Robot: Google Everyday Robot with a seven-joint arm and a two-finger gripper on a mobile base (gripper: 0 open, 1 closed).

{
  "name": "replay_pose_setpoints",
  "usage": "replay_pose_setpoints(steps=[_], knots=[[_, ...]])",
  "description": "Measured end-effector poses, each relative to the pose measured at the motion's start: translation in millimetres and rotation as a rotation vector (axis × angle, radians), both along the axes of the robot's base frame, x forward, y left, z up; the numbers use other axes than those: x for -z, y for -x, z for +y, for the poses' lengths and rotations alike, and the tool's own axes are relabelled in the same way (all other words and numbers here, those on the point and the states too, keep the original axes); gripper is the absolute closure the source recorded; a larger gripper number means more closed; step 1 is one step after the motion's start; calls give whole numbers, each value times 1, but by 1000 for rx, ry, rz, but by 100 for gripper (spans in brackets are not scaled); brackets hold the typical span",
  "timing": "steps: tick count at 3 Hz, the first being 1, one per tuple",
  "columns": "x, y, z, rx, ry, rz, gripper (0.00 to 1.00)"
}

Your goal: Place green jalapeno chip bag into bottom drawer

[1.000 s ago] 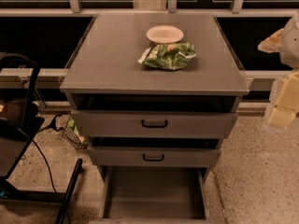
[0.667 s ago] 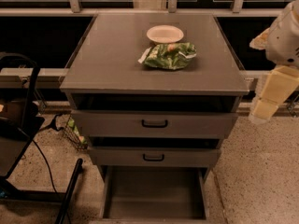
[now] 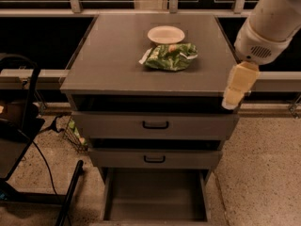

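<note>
Bag (image 3: 170, 56) — green, crinkled, with pale print — lying on the table (image 3: 108, 65), a little right of centre and toward the far side. Directly behind it, a round white bowl (image 3: 165, 34), touching or just short of the bag; cannot tell which.

End effector (image 3: 233, 95) hanging at the table's near right corner, just off the edge, pointing down and well apart from the bag. Fingers apart or together — cannot tell. Joined above to a bulky white arm (image 3: 270, 22) slanting in from the upper right.

Drawer (image 3: 155, 194) pulled out at the foot of the table, nearest of all, grey floor in plain view. Above it, two upper drawers (image 3: 155, 125) partly pulled out, each with a black handle. Off to the left, a black frame (image 3: 23, 93) and a cable (image 3: 44, 166) on the speckled floor.
</note>
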State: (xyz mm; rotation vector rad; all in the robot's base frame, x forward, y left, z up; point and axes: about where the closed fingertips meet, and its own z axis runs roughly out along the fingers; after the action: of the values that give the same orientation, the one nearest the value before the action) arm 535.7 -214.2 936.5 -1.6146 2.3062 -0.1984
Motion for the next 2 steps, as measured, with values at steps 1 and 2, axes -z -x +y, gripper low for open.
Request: replay_pose_setpoints(steps=[1, 2], knots=[[-3, -39, 5, 23, -94, -44, 0], [-3, -39, 6, 23, -95, -44, 0]])
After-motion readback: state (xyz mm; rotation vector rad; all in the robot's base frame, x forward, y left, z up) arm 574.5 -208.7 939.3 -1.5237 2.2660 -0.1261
